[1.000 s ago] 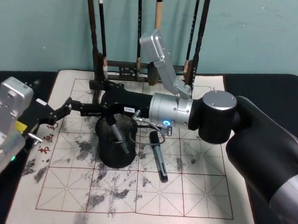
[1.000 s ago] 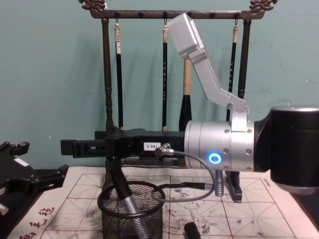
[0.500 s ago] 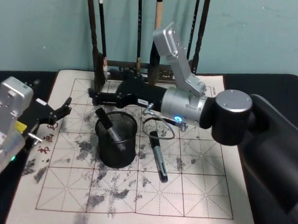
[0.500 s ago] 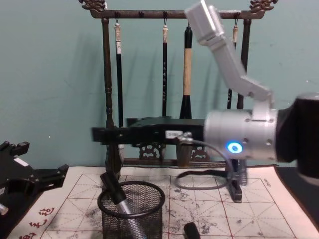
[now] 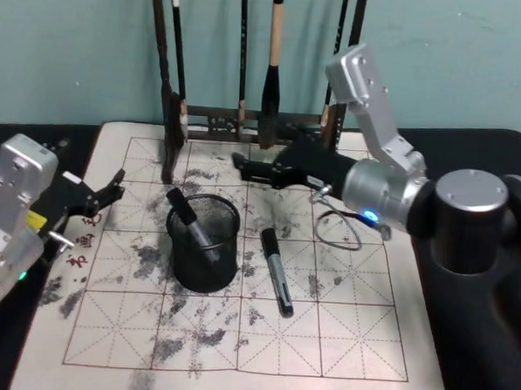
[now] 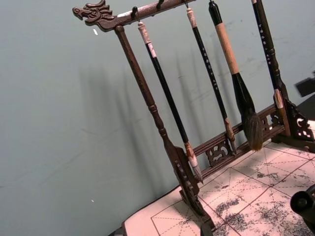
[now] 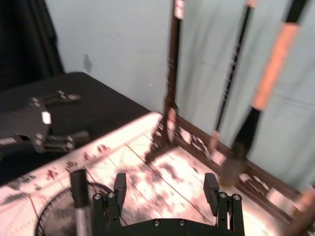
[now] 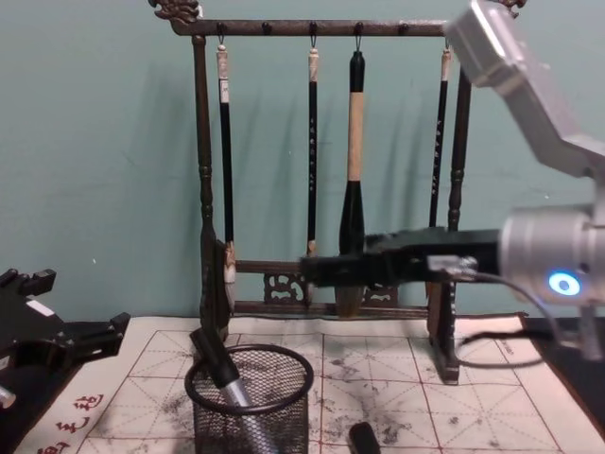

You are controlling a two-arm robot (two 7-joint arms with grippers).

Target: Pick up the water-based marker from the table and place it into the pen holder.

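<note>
The black wire-mesh pen holder (image 5: 206,260) (image 8: 288,409) stands on the ink-stained grid paper. A water-based marker (image 5: 189,220) (image 8: 220,366) (image 7: 78,189) with a black cap and grey body leans inside it, cap sticking above the rim. Another marker (image 5: 276,279) (image 8: 362,438) lies flat on the paper just right of the holder. My right gripper (image 5: 242,166) (image 8: 314,270) (image 7: 165,186) hovers open and holds nothing, behind and to the right of the holder, near the brush rack. My left gripper (image 5: 110,193) (image 8: 99,334) rests open at the paper's left edge.
A tall dark wooden rack (image 5: 173,112) (image 8: 203,189) (image 6: 147,98) hung with several calligraphy brushes stands along the paper's far edge, right behind my right gripper. The grid paper (image 5: 358,340) has free room in front of the holder. A cable (image 5: 337,234) loops under the right wrist.
My right gripper has drawn back from above the holder, up and to the right toward the rack. The marker it let go stays leaning in the holder. The left arm has not moved.
</note>
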